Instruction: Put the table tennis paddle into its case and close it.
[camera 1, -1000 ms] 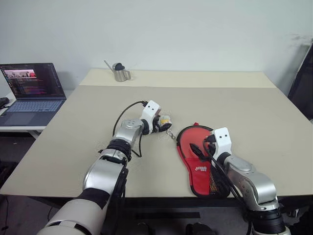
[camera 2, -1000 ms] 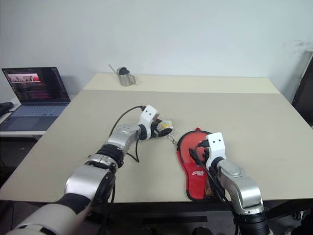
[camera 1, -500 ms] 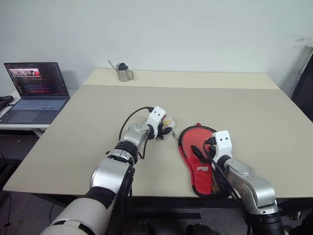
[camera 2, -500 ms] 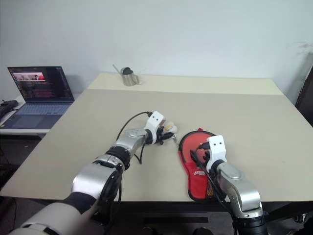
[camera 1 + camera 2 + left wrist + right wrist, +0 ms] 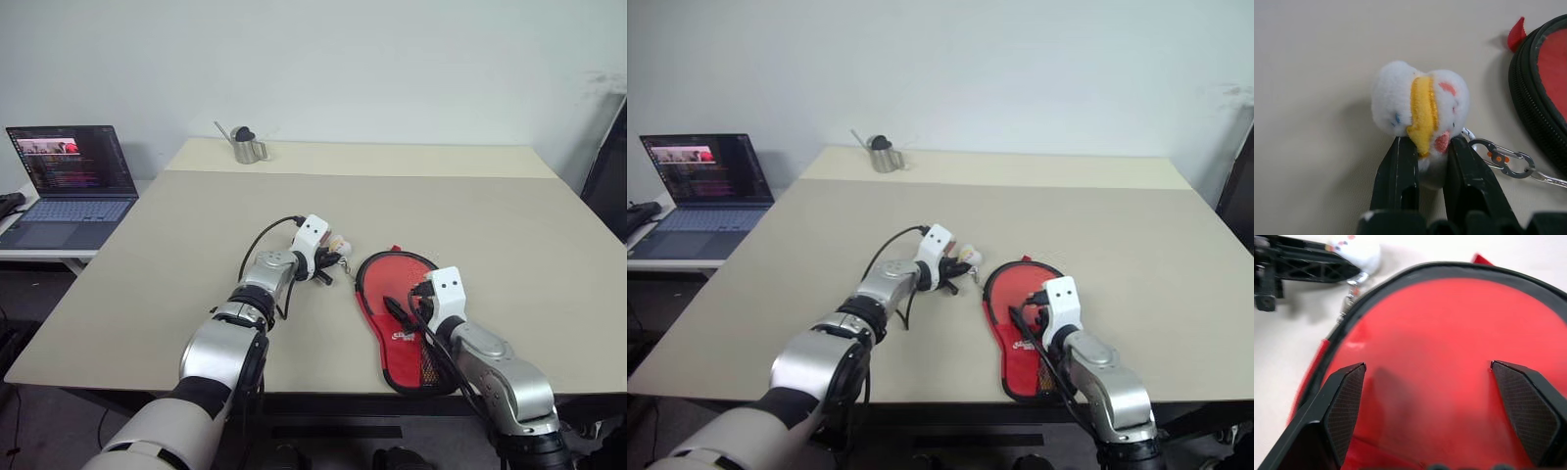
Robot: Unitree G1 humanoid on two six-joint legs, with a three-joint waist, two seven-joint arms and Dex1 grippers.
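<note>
The case lies flat near the table's front edge, red side up with a white logo and black trim. The table tennis paddle is hidden. A small white and yellow plush charm hangs off the case's rounded end by a metal clip and chain. My left gripper is shut on the underside of this charm, just left of the case. Low over the red face hovers my right gripper, open, with nothing between its fingers.
A small metal watering can stands at the table's far left. An open laptop sits on a side table to the left. The beige table stretches wide behind and to the right of the case.
My left gripper's fingers have closed onto the plush charm. The right arm has stayed where it was. The head camera shifted slightly.
</note>
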